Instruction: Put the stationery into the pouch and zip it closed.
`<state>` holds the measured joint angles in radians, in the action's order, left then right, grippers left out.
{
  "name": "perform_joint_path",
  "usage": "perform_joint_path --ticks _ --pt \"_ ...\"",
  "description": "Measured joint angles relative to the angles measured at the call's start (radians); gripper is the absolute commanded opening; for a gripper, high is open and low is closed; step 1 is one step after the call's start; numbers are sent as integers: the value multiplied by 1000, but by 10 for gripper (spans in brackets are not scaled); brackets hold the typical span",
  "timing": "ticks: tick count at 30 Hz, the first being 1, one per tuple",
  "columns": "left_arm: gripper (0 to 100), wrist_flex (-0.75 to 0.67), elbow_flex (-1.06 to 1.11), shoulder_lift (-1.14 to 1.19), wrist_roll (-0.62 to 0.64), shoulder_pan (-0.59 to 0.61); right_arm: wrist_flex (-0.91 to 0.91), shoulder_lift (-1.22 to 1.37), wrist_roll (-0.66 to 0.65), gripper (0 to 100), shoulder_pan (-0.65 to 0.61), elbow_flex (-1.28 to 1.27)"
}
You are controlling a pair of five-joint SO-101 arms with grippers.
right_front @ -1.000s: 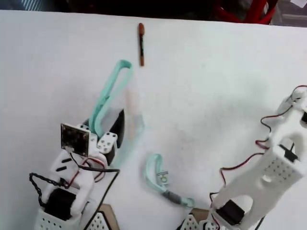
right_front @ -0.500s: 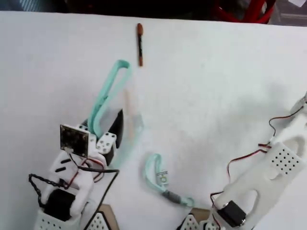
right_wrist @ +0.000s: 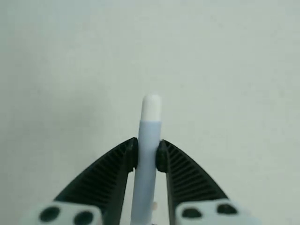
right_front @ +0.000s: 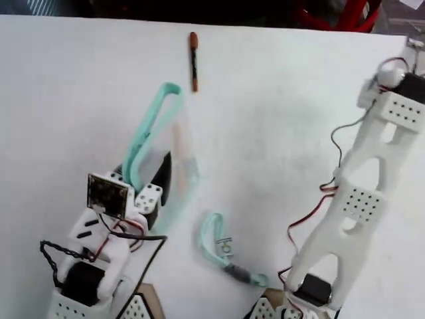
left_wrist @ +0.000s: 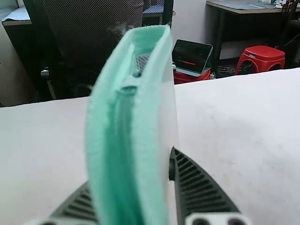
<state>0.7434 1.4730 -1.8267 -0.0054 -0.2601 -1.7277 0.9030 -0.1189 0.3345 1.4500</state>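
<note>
Two pincers, both loaded: in the left wrist view the left pincer (left_wrist: 131, 173) is clamped on the mint-edged clear pouch (left_wrist: 131, 93), which stands on edge above the worktop (left_wrist: 243, 122). The high view adds the pouch's long rim pointing toward a brown pen (right_front: 194, 61) lying apart from it. The right wrist view gives the close-up: the right pincer (right_wrist: 146, 150) pinches a blue pen (right_wrist: 151, 117), white tip poking past the fingertips, while in the high view a mint strap (right_front: 216, 242) lies curled between the arms' bases.
</note>
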Motion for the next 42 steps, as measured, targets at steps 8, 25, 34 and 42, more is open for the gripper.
perform_joint_path --ticks 8,25,34,42 --pt "193 0 0 0 -5 2 0 -546 0 18 -247 -413" --pt "192 0 11 5 -5 3 448 -1200 152 18 -1002 -925" --pt "192 0 11 3 -5 3 697 -1227 273 18 -1016 -939" --pt "193 0 11 3 -5 3 1040 -1178 284 18 -1017 -1108"
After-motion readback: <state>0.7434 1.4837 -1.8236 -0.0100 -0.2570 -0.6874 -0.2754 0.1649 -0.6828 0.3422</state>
